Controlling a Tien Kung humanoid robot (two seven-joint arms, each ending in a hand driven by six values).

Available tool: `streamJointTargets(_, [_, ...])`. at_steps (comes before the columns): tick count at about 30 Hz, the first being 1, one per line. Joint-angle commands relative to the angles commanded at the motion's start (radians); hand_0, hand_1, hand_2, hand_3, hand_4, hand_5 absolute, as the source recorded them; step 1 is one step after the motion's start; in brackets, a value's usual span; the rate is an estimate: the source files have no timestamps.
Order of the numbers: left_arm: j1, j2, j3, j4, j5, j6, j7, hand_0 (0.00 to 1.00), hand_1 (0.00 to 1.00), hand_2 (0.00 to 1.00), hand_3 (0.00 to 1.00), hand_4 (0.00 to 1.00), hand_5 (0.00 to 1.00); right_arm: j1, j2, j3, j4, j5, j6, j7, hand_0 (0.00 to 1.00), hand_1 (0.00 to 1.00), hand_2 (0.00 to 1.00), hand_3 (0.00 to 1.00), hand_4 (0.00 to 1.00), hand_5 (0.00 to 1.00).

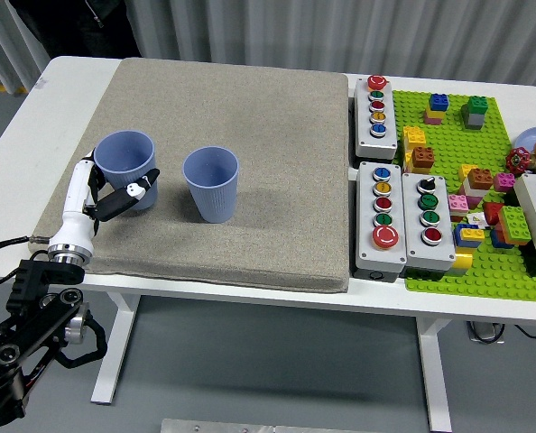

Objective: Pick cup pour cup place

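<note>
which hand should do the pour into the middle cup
Left. The left hand is wrapped around the left cup, close beside the middle cup on the mat. The right arm is out of view.
</note>
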Motion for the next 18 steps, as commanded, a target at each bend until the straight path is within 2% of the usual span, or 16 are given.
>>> streamJointTargets(2, [-0.009, 0.020, -0.001, -0.039, 0.058, 0.004, 0.026, 0.571, 0.621, 0.819, 0.715, 0.795, 0.167, -0.002, -0.001, 0.002, 0.000, -0.004, 0.000, 0.000, 0.705, 0.634, 0.578, 0.570, 0.002, 0.107])
streamJointTargets(5, [-0.023, 0.041, 0.004, -0.065, 0.121, 0.007, 0.051, 0.571, 0.621, 0.819, 0.715, 0.795, 0.167, -0.003, -0.002, 0.002, 0.000, -0.006, -0.001, 0.000, 0.705, 0.634, 0.578, 0.570, 0.002, 0.107])
streamJointTargets(11, [-0.064, 0.077, 0.005, -0.077, 0.241, 0.017, 0.103, 0.573, 0.624, 0.818, 0.719, 0.793, 0.164, -0.002, -0.005, -0.001, 0.000, -0.004, -0.002, 0.001, 0.706, 0.633, 0.578, 0.570, 0.002, 0.106])
streamJointTargets(17, [-0.095, 0.109, -0.005, -0.095, 0.410, 0.014, 0.160, 0.567, 0.618, 0.813, 0.717, 0.781, 0.152, 0.001, -0.007, -0.003, 0.000, 0.000, -0.004, 0.002, 0.706, 0.633, 0.577, 0.569, 0.002, 0.099])
streamJointTargets(18, [-0.099, 0.113, -0.004, -0.099, 0.434, 0.015, 0.165, 0.567, 0.615, 0.808, 0.716, 0.751, 0.120, 0.001, -0.007, -0.003, 0.000, 0.001, -0.004, 0.003, 0.706, 0.633, 0.576, 0.569, 0.002, 0.095])
